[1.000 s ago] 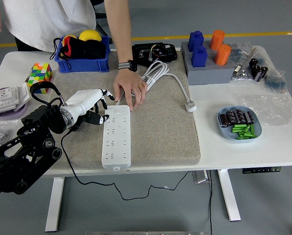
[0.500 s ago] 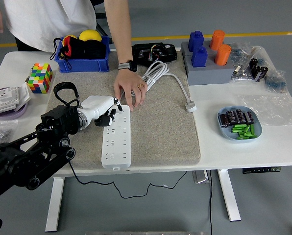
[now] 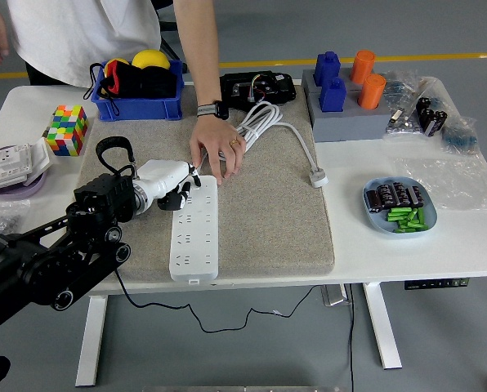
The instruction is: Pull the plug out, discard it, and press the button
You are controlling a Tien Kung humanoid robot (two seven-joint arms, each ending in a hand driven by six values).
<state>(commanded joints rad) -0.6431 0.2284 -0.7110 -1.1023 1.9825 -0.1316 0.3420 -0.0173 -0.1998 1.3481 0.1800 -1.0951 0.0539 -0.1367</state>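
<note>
A white power strip (image 3: 194, 233) lies lengthwise on the grey mat (image 3: 268, 220). My left hand (image 3: 178, 184), white with black joints, sits at the strip's far left corner, its fingers curled and one fingertip touching the strip's top end. It holds nothing. A person's hand (image 3: 216, 155) presses down on the same far end from above. The white plug (image 3: 317, 176) lies loose on the mat's right edge, its cable (image 3: 260, 122) coiled behind the person's hand. No plug sits in the strip's sockets.
A blue bin (image 3: 137, 94) stands at the back left, with a colour cube (image 3: 66, 131) and a purple tray (image 3: 11, 167) to its left. Back right is a grey block (image 3: 346, 98) with blue and orange cylinders. A blue plate (image 3: 399, 206) of batteries stands right.
My left hand has moved right from beside the strip onto its far left corner and curled its fingers. The person's hand has stayed on the strip's end.
</note>
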